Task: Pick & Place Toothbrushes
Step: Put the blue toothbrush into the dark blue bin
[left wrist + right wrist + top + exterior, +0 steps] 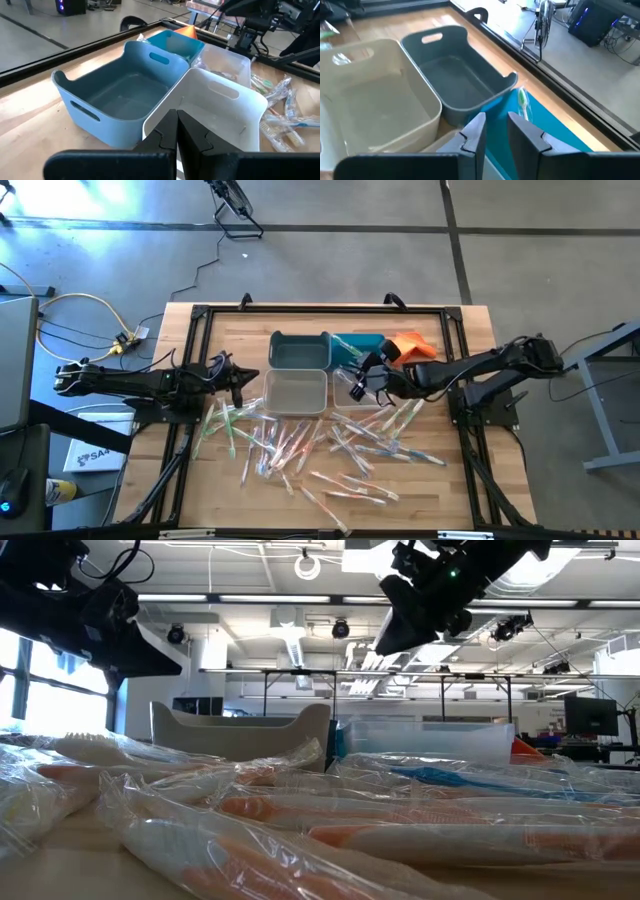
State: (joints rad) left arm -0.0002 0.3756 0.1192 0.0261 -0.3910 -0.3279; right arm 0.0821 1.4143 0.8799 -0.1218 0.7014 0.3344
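Observation:
Many wrapped toothbrushes [320,445] lie scattered on the near half of the table, with green, pink and blue handles. My right gripper [496,117] is open and hovers over the teal bin [555,135]; it holds nothing. One green toothbrush [522,102] lies in that bin, just past the fingers. In the high view the right gripper [358,380] is by the bins' right side. My left gripper [176,114] is shut and empty above the far-left corner of the white bin [220,110]. In the high view the left gripper [238,380] is left of the bins.
A grey-blue bin [300,350] stands behind the white bin [295,392], with the teal bin [358,343] to its right and an orange cloth [412,345] beyond that. A clear bin [230,62] sits beside the white one. A black frame [200,315] borders the table.

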